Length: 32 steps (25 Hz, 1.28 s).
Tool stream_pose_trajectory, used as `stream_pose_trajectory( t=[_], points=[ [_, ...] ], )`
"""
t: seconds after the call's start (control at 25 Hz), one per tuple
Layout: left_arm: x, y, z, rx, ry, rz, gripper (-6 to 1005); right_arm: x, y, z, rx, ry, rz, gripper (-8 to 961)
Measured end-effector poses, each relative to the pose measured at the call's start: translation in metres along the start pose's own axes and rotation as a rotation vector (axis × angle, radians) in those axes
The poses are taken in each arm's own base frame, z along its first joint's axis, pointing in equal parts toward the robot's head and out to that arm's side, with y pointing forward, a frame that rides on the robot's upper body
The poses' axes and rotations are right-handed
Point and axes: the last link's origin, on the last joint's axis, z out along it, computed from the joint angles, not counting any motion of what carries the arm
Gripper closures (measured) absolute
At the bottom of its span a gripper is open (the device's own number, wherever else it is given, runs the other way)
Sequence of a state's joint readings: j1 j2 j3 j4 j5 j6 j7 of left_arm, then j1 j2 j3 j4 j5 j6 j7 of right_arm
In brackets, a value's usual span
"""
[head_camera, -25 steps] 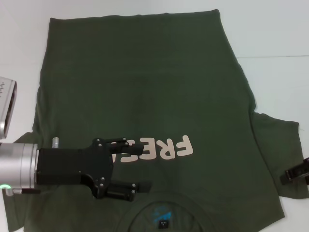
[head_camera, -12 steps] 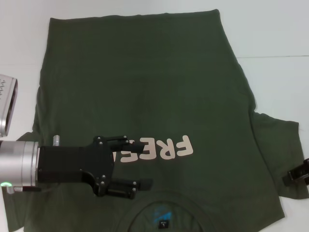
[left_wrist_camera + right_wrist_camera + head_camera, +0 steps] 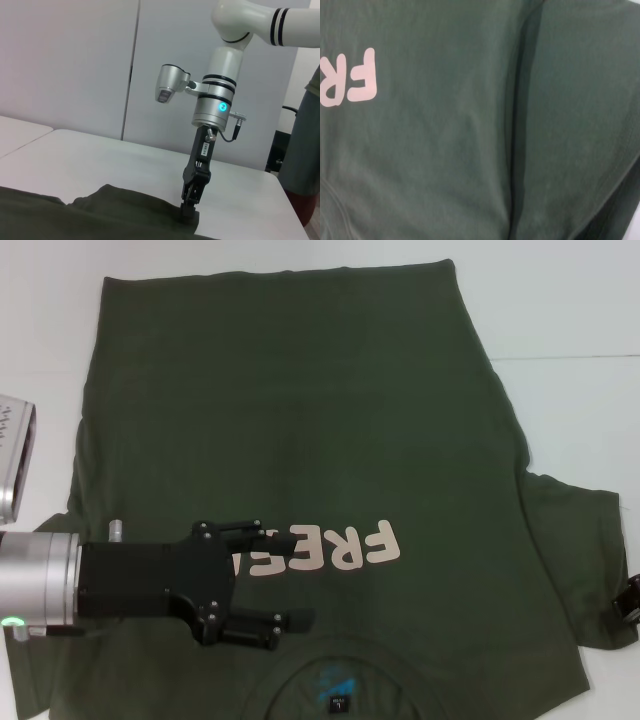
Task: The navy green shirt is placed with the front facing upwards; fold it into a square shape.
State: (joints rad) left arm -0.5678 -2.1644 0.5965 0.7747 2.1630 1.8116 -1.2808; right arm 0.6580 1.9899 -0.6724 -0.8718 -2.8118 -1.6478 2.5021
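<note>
Shirt [image 3: 300, 440] lies flat under open L gripper [image 3: 285, 580] (R at sleeve edge).

Lighting's flat and even, probably overhead, pretty soft. The white table [image 3: 560, 310] comes out bright, near blown out, while the shirt [image 3: 300, 420] reads dark and low contrast. Only faint shadows under the left gripper [image 3: 262, 580] and along the sleeve fold [image 3: 520, 125]. Head view looks a bit soft and grainy.
</note>
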Motion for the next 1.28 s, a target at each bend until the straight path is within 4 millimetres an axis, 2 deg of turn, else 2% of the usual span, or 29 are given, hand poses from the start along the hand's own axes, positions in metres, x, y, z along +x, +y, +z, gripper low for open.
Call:
stream_pose_trajectory(
  t=[0.4,0.8,1.28],
  points=[
    [0.002,-0.001,0.002,-0.003,0.003,0.008,124,0.000,-0.001,0.000,0.002,0.000,-0.004,923],
    [0.005,-0.002,0.002,0.001,0.016,0.016,124,-0.002,-0.024,-0.019,0.106,-0.092,0.014,953],
    [0.007,-0.004,0.002,0.012,0.030,0.020,124,-0.025,-0.041,-0.039,0.282,-0.202,-0.020,953]
  ],
)
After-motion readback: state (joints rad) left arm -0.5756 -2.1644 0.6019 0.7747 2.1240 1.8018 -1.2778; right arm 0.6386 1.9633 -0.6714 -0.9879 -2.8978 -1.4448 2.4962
